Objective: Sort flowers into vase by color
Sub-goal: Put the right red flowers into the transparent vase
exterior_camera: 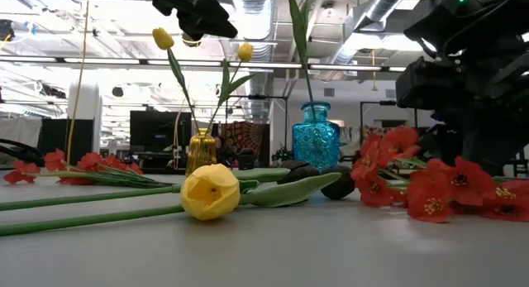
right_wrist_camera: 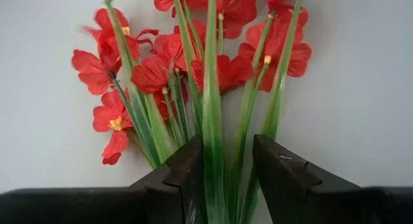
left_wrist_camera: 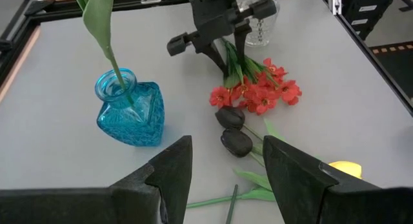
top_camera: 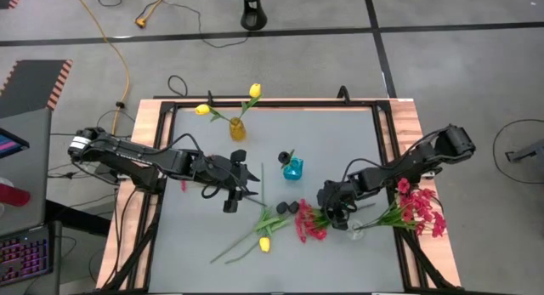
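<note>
Right wrist view shows the right tool (right_wrist_camera: 222, 169) part open — red spray (right_wrist_camera: 193, 69) stems lie between its fingers on the surface, not clamped.

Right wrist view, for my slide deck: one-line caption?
Open right end effector straddling the green stems of a red flower spray lying on the table.

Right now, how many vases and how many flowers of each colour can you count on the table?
Vases: 3, amber, blue, clear
Yellow tulips: 3, two in the amber vase, one lying down
Black tulips: 3, one in the blue vase, two lying down
Red sprays: 3, left, centre, right edge
Total: 12
</note>
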You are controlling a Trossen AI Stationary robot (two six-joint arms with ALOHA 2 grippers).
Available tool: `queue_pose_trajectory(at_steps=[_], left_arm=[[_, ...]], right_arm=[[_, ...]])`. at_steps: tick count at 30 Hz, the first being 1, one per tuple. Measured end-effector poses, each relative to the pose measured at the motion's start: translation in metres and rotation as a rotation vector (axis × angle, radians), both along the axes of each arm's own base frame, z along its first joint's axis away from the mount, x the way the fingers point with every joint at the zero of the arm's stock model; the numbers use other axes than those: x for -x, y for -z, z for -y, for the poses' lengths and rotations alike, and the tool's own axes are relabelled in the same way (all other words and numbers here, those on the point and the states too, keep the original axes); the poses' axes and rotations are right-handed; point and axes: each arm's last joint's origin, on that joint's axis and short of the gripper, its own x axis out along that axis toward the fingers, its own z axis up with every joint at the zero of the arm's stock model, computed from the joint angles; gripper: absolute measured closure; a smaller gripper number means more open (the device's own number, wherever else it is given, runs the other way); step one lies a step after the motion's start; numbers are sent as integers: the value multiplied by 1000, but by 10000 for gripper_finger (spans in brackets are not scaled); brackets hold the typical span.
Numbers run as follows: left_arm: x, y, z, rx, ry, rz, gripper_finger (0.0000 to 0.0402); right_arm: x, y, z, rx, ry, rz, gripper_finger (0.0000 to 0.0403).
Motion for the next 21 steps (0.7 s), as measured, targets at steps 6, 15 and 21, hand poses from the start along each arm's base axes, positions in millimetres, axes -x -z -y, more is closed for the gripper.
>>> queue_pose_trajectory(at_steps=[6,15,21], left_arm=[[0,0,0,1,-1,0,223],[0,0,0,2,-1,4,223],[0,0,0,2,-1,3,223]], right_arm=[[1,-2,0,1,0,2,254],[2,-2,1,3,-1,-2,367],[4,-7,2,5,-5,22,379]])
